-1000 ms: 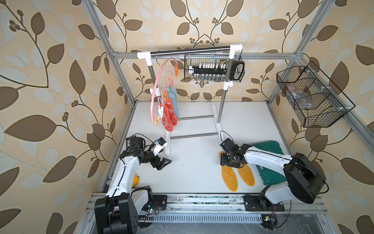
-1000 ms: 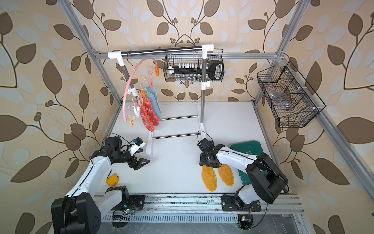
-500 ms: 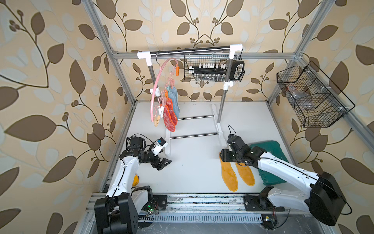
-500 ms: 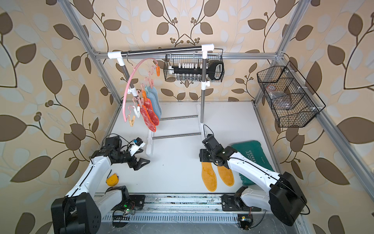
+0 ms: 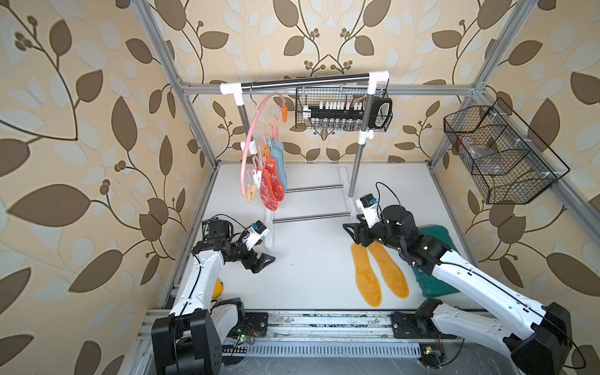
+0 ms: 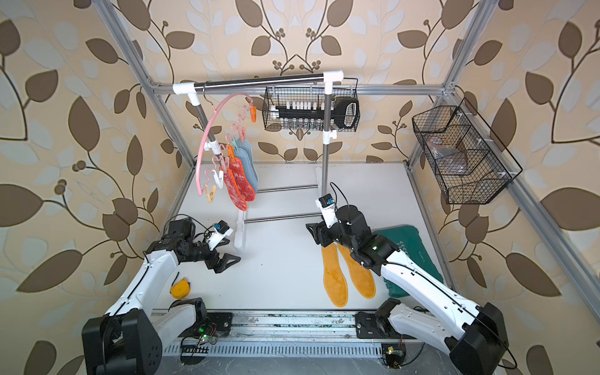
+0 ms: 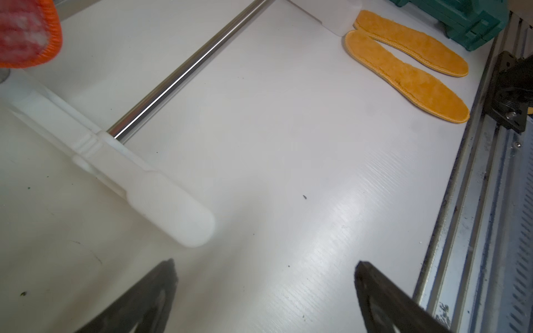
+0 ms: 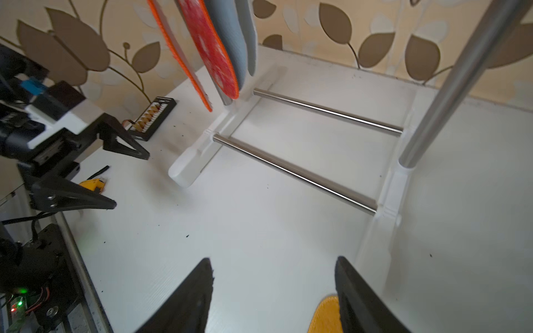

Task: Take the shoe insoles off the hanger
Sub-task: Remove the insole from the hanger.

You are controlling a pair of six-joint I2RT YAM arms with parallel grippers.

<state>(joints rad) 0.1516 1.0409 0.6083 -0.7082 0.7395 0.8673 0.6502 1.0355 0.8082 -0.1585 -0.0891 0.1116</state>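
Observation:
The pink hanger (image 5: 250,143) hangs by its hook from the rack's top bar in both top views. Clipped to it are two red-and-white insoles (image 5: 269,190) and, behind them, grey-blue insoles (image 5: 280,159). Two fuzzy orange-yellow insoles (image 5: 378,276) lie flat side by side on the table. My right gripper (image 5: 352,232) hovers open over their far ends, holding nothing; its wrist view shows one yellow tip (image 8: 326,314) beside a finger. My left gripper (image 5: 264,261) stands wide open and empty, low over the table near the rack's white foot (image 7: 170,207).
The steel rack (image 5: 308,81) has two floor rails (image 5: 311,216) and an upright post (image 5: 355,168). A wire basket (image 5: 341,110) hangs on the back wall behind it. Another wire basket (image 5: 500,156) is on the right wall. A dark green case (image 5: 438,259) lies under my right arm. A yellow tape measure (image 6: 180,287) sits by the left base.
My right gripper has lifted off the yellow insoles and drawn back toward the rack, the arm stretching out. The left arm has not moved.

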